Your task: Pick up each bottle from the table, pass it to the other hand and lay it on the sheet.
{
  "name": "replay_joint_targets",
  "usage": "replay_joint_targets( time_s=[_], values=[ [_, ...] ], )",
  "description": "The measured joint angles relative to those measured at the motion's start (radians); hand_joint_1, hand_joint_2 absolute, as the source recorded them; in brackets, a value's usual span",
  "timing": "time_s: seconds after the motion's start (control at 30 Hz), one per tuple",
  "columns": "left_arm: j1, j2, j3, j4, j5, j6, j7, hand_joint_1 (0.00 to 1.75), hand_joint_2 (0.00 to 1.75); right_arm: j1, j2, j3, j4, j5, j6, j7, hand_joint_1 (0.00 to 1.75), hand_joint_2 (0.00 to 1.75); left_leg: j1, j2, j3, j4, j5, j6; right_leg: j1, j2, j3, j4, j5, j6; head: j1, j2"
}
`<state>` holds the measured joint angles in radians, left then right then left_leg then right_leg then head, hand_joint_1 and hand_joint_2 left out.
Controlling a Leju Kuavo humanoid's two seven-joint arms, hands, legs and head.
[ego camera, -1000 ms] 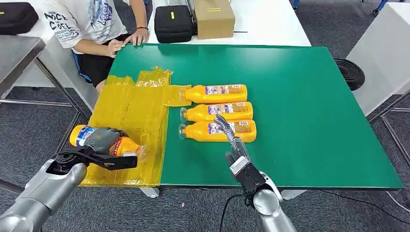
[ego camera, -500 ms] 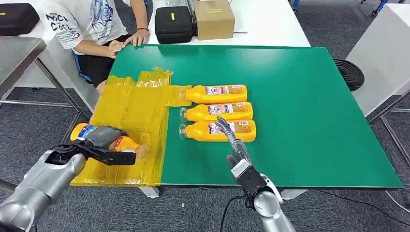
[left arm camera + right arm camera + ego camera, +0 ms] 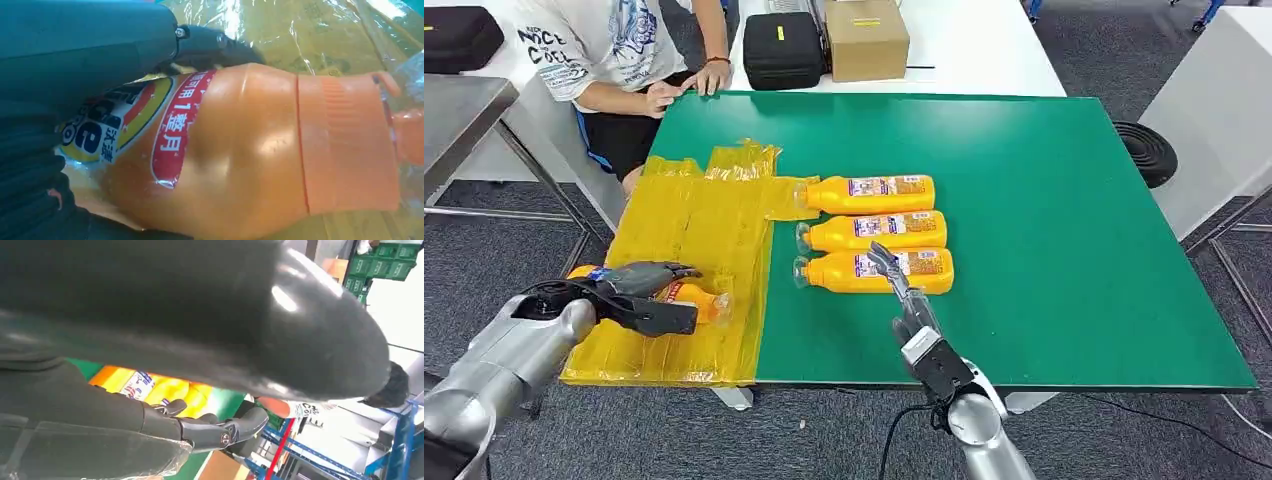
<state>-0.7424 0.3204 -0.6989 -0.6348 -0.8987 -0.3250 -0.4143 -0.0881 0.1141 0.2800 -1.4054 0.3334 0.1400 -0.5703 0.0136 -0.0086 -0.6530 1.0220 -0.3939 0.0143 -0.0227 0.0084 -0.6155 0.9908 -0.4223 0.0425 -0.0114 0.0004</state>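
Note:
My left hand (image 3: pixel 646 293) is open at an orange bottle (image 3: pixel 696 298) lying on its side low over the near left part of the yellow sheet (image 3: pixel 699 215). Close up, the bottle (image 3: pixel 250 150) with its red and yellow label sits against the left hand (image 3: pixel 85 50), the sheet crinkled right behind it. Three more orange bottles lie side by side on the green table: far (image 3: pixel 871 193), middle (image 3: pixel 874 231) and near (image 3: pixel 864 272). My right hand (image 3: pixel 906 298) hovers open at the near bottle, fingers stretched out and holding nothing. Its fingers (image 3: pixel 200 432) show with an orange bottle (image 3: pixel 150 387) beyond.
The green table (image 3: pixel 1044 230) has free room to the right of the bottles. A person sits at the far left corner, a hand (image 3: pixel 662 98) on the table edge. A black case (image 3: pixel 782 47) and a cardboard box (image 3: pixel 867 38) stand on the white table behind.
My left hand has opened where it was, with the bottle staying low on the sheet. The right hand has stayed where it was.

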Motion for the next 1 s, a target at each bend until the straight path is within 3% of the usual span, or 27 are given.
replay_joint_targets(
  time_s=[0.37, 0.4, 1.0],
  values=[
    [-0.016, -0.008, -0.043, 0.036, 0.009, 0.014, -0.003, 0.00, 1.75, 0.007, 0.000, -0.004, 0.003, -0.001, -0.002, 0.000, 0.00, 0.00, 0.000, 0.000, 0.000, 0.000, 0.000, 0.000, 0.000, 0.000, 0.000, 0.000, 0.000, 0.000, 0.000, 0.000],
    [-0.016, -0.008, -0.044, 0.038, 0.010, 0.018, -0.005, 0.00, 0.00, 0.008, 0.000, -0.005, 0.003, -0.001, -0.002, 0.000, 0.00, 0.00, 0.000, 0.000, 0.000, 0.000, 0.000, 0.000, 0.000, 0.000, 0.000, 0.000, 0.000, 0.000, 0.000, 0.000],
    [-0.037, 0.034, -0.078, -0.083, 0.103, -0.017, -0.037, 0.00, 0.00, 0.034, 0.000, -0.035, 0.004, -0.016, -0.011, 0.002, 0.00, 0.00, 0.000, 0.000, -0.001, 0.000, 0.000, 0.000, 0.000, 0.000, 0.000, 0.000, 0.000, 0.000, 0.000, 0.000]
  ],
)
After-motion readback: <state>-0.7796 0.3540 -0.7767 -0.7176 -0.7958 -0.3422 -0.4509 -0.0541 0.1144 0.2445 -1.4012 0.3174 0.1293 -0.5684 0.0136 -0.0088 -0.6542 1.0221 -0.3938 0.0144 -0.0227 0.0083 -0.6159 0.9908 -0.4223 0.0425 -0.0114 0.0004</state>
